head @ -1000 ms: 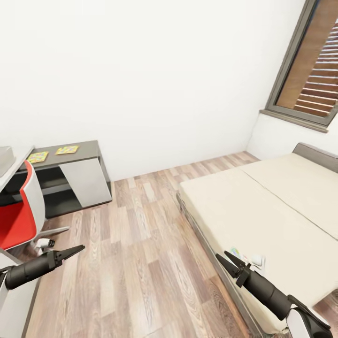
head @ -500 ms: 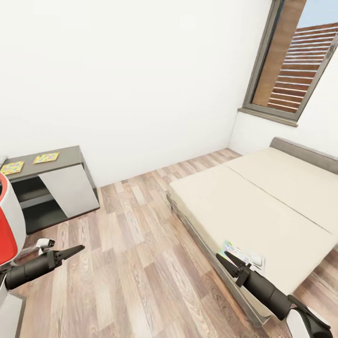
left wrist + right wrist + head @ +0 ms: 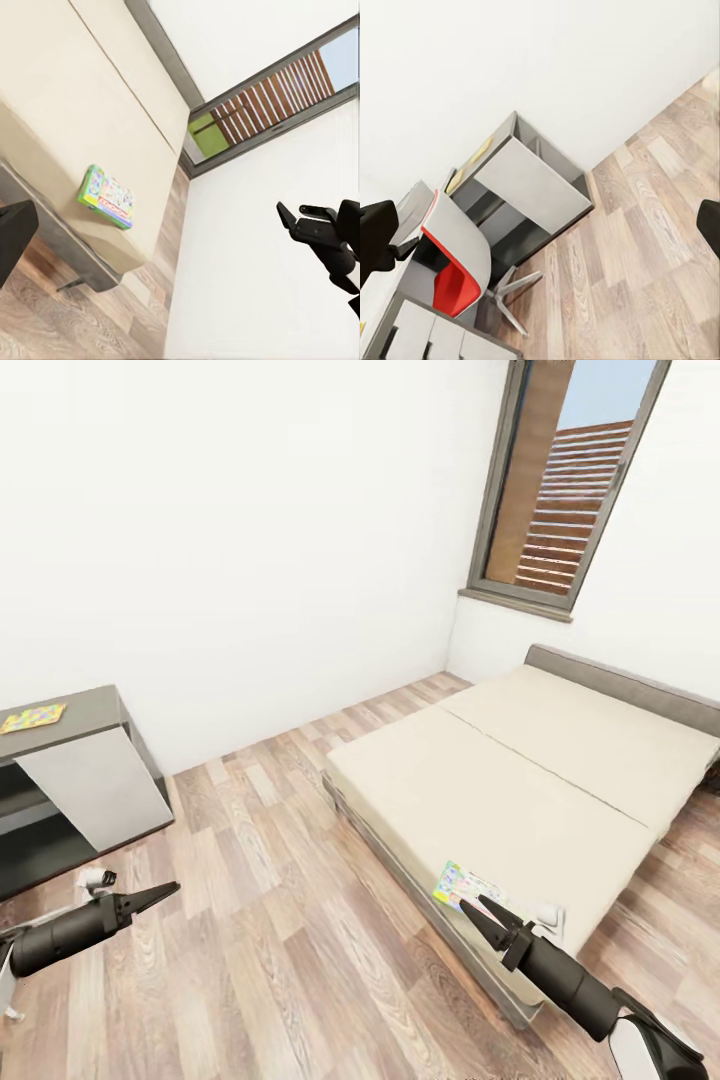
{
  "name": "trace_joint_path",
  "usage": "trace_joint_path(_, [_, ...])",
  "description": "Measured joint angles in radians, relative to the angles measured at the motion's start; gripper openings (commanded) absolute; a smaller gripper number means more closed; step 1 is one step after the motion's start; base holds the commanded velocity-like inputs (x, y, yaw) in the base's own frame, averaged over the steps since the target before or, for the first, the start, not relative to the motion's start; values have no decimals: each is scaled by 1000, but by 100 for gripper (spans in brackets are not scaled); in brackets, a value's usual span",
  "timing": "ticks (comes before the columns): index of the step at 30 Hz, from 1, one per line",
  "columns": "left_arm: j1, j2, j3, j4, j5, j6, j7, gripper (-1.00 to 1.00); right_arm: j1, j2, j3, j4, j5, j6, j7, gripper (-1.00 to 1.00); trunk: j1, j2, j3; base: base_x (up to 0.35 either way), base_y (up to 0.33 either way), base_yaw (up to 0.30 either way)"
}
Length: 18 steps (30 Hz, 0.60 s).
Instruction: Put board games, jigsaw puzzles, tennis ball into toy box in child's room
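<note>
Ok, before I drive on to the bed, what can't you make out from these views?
- Second board game, head view: not in sight. The first board game lies beside the right gripper.
- Jigsaw puzzle, head view: cut by the frame edge.
- Table, right wrist view: top seen edge-on; contents too small.

open plank floor [image 3: 290, 880] runs between the bed [image 3: 560, 760] and the table [image 3: 80, 780]. the right gripper [image 3: 474, 911] hangs just off the bed's near corner (board game [image 3: 462, 883] there); a red chair [image 3: 457, 262] crowds the table.
</note>
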Motion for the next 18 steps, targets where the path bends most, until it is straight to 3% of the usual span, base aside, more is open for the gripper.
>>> trace_joint_path(18, [0,0,0,0,0,-1,0,100,0,-2,-7,6,0,2,0,100,0,0,8,0,9,-274])
